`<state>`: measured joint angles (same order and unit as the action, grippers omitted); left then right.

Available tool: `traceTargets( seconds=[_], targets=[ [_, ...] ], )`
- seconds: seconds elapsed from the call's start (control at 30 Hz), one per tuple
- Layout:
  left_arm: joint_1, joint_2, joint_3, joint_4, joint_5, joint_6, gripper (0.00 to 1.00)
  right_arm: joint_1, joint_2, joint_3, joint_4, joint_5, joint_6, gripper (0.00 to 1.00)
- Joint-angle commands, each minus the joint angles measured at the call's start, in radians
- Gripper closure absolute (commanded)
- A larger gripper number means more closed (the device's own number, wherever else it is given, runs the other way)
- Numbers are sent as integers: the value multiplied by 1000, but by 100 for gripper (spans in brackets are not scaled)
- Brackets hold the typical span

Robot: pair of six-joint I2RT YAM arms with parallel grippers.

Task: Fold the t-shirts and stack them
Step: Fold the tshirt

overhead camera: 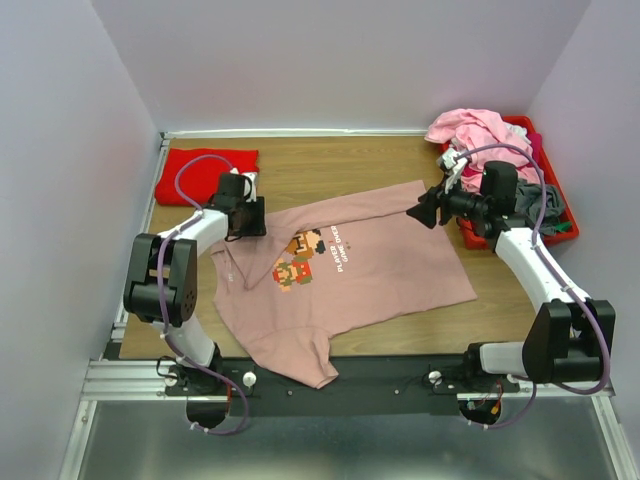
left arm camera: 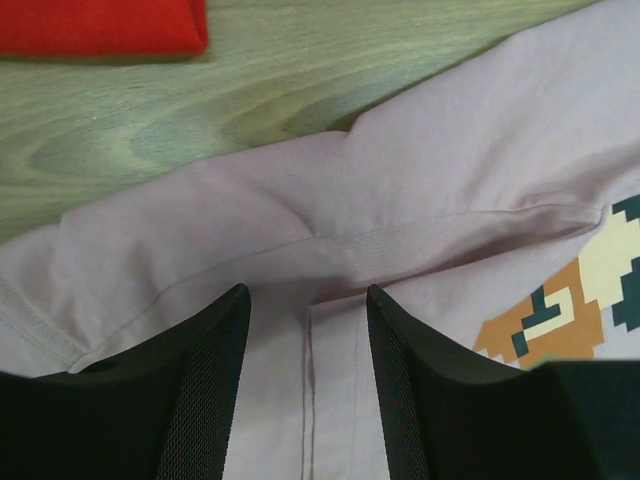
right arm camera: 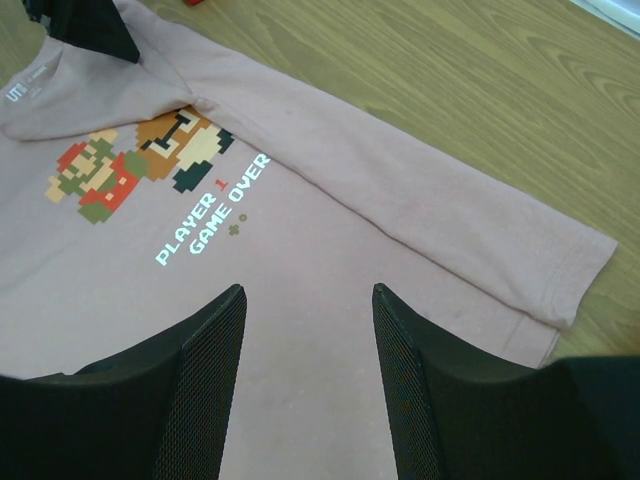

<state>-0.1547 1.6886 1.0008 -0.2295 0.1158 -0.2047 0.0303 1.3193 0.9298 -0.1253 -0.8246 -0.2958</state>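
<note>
While the dusty-pink, pixel-printed fabric t-shirt (overhead camera: pixel 350 270) lies spread on the wooden table (overhead camera: pixel 380 160), my left gripper (left arm camera: pixel 308 300) gapes empty over its shoulder seam (left arm camera: pixel 400 240); my right gripper (right arm camera: pixel 308 300) likewise near the hem corner (right arm camera: pixel 575 270); folding seems barely begun; next, I'd pinch both edges.

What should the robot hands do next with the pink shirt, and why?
Probably lower both hands and pinch the cloth. The pink shirt lies spread out, only partly folded. The left hand hangs open over a crease by the sleeve, and the right hand hangs open over the shirt near a corner, so neither one holds anything yet.
</note>
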Motion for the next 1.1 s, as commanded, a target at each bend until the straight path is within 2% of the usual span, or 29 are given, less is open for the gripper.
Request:
traceTargets(
  seconds=[0.0, 0.13, 0.17, 0.3, 0.43, 0.67, 0.93, 1.07],
  targets=[
    [-5, 40, 19, -14, 7, 25, 44, -12, -8, -19, -22, -18, -12, 39],
    [-5, 48, 13, -14, 36, 30, 53, -17, -8, -17, -23, -21, -11, 39],
    [-5, 45, 12, -16, 39, 30, 60, -18, -8, -17, -23, -19, -11, 39],
    [-8, 26, 1, -14, 68, 27, 77, -24, -9, -17, -23, -22, -11, 39],
    [-11, -1, -17, -16, 94, 22, 82, -24, -8, -16, -25, -22, -11, 39],
    [-14, -38, -33, -27, 128, 19, 100, -26, -8, -16, -27, -19, -11, 39],
    [-35, -110, -65, -19, 234, -13, 100, -27, -12, -16, -27, -24, -12, 39],
    [-75, -127, -87, 10, 378, -41, 100, -27, -14, -16, -28, -24, -12, 39]
  ],
)
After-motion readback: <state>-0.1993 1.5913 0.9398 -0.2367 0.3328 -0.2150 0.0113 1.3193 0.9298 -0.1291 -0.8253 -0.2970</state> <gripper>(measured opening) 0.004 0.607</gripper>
